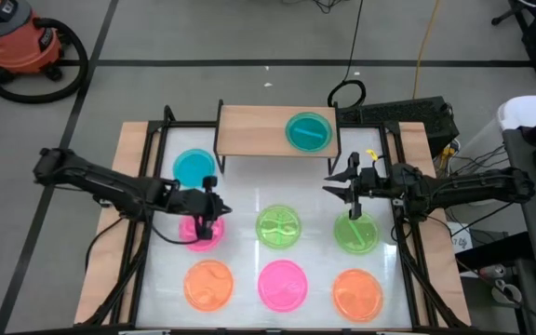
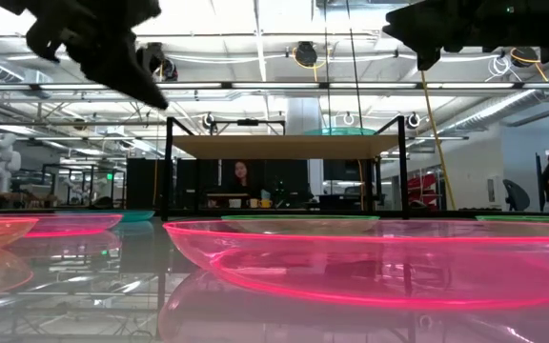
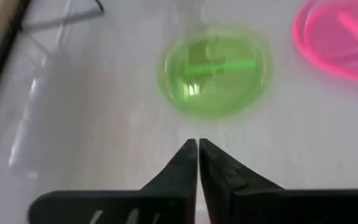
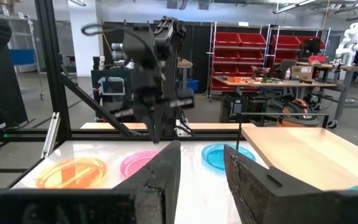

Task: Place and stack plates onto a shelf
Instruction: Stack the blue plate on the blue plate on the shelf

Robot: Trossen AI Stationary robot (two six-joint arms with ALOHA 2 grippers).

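The shelf [image 1: 259,130] stands at the table's far edge with one blue-green plate [image 1: 309,131] lying flat on its wooden top. Seven plates lie flat on the white table: blue [image 1: 194,167], pink [image 1: 194,234], two green [image 1: 278,226] [image 1: 355,231], orange [image 1: 208,284], pink [image 1: 281,285], orange [image 1: 356,293]. My left gripper [image 1: 207,221] [image 3: 197,149] hangs shut above the far pink plate, fingers slanting down, clear of it in the right wrist view. My right gripper [image 1: 342,182] [image 4: 201,168] is open, level, above the table between the shelf's right end and the right green plate.
The shelf's thin black legs [image 1: 220,160] stand close to the blue plate. Black frame bars [image 1: 142,233] run along both sides of the table. The shelf top's left half [image 1: 249,130] is bare wood. A person [image 2: 241,179] sits in the room beyond.
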